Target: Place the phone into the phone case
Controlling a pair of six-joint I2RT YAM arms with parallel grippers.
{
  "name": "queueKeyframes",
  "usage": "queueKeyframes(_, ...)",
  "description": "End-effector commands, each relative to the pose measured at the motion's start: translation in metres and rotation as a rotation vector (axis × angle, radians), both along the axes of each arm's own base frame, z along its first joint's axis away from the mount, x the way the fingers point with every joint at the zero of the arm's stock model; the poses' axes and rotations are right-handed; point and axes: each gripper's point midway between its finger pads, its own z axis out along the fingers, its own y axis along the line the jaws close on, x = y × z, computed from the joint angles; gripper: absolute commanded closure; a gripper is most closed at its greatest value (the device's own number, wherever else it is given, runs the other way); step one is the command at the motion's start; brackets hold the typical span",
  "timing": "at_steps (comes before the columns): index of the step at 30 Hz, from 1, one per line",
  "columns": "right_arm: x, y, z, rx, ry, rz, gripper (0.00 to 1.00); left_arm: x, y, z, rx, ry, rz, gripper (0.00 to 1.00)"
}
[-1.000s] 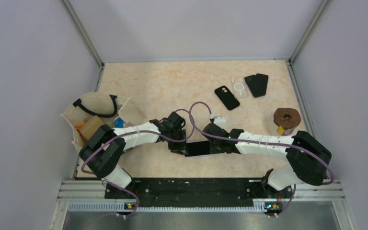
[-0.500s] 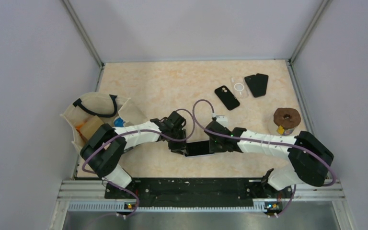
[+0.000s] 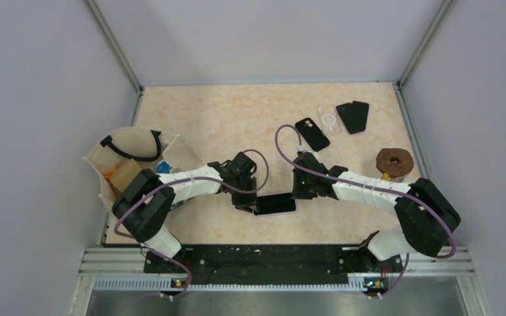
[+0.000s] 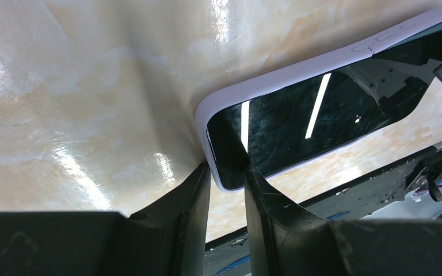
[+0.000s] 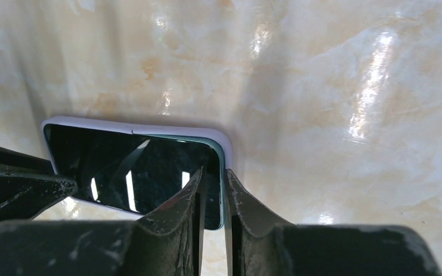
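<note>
The phone (image 3: 275, 203), black screen up, lies in a lilac phone case (image 4: 276, 77) near the table's front middle. My left gripper (image 3: 246, 203) is part open around the phone's left end. In the left wrist view one finger lies on the screen (image 4: 322, 109) and the other is at the case's outer side, with the corner between them (image 4: 227, 169). My right gripper (image 3: 299, 191) hovers just behind the phone's right end, its fingers almost together (image 5: 213, 172) and holding nothing. Below them, a teal phone edge shows inside the case rim (image 5: 138, 127).
A black phone (image 3: 311, 133), a clear case with a white ring (image 3: 329, 121) and two black cases (image 3: 353, 116) lie at the back right. A brown ring on a cup (image 3: 394, 162) stands at the right. A canvas bag (image 3: 132, 158) sits at the left.
My right gripper has drawn back, off the phone's right end. The phone and the left gripper have stayed in place.
</note>
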Motion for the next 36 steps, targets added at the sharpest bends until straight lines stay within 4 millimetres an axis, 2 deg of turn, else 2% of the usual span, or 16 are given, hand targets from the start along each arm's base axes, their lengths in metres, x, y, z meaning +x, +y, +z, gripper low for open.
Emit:
queueKeyframes(1, 0.004, 0.016, 0.007, 0.063, -0.001, 0.047, 0.85, 0.010, 0.003, -0.021, 0.058, -0.050, -0.009, 0.67)
queueKeyframes(5, -0.002, 0.014, 0.000, 0.067, 0.020, 0.048, 0.89, 0.010, 0.003, -0.022, 0.060, -0.048, -0.009, 0.67)
queueKeyframes(10, -0.010, 0.009, -0.011, 0.051, 0.049, 0.038, 1.00, 0.011, 0.002, -0.022, 0.061, -0.049, -0.008, 0.67)
queueKeyframes(13, -0.017, 0.006, -0.020, 0.021, 0.068, 0.028, 1.00, 0.012, 0.001, -0.021, 0.062, -0.050, -0.011, 0.67)
queueKeyframes(20, -0.054, 0.002, -0.061, -0.083, 0.127, 0.019, 1.00, 0.016, -0.001, -0.019, 0.061, -0.057, -0.017, 0.67)
queueKeyframes(25, -0.085, -0.005, -0.102, -0.179, 0.199, 0.005, 1.00, 0.021, -0.005, -0.014, 0.055, -0.071, -0.020, 0.67)
queueKeyframes(27, -0.094, -0.003, -0.109, -0.181, 0.213, 0.007, 1.00, 0.022, -0.006, -0.012, 0.051, -0.078, -0.020, 0.67)
queueKeyframes(30, -0.090, -0.002, -0.102, -0.187, 0.189, -0.003, 1.00, 0.023, -0.006, -0.009, 0.051, -0.085, -0.021, 0.66)
queueKeyframes(32, -0.078, -0.001, -0.083, -0.190, 0.139, -0.014, 1.00, 0.024, -0.006, -0.009, 0.051, -0.089, -0.023, 0.66)
queueKeyframes(34, -0.061, 0.003, -0.055, -0.153, 0.085, -0.026, 0.99, 0.023, -0.005, -0.009, 0.055, -0.090, -0.025, 0.66)
queueKeyframes(36, -0.046, 0.001, -0.029, -0.129, 0.037, -0.040, 0.95, 0.022, -0.003, -0.009, 0.056, -0.089, -0.023, 0.66)
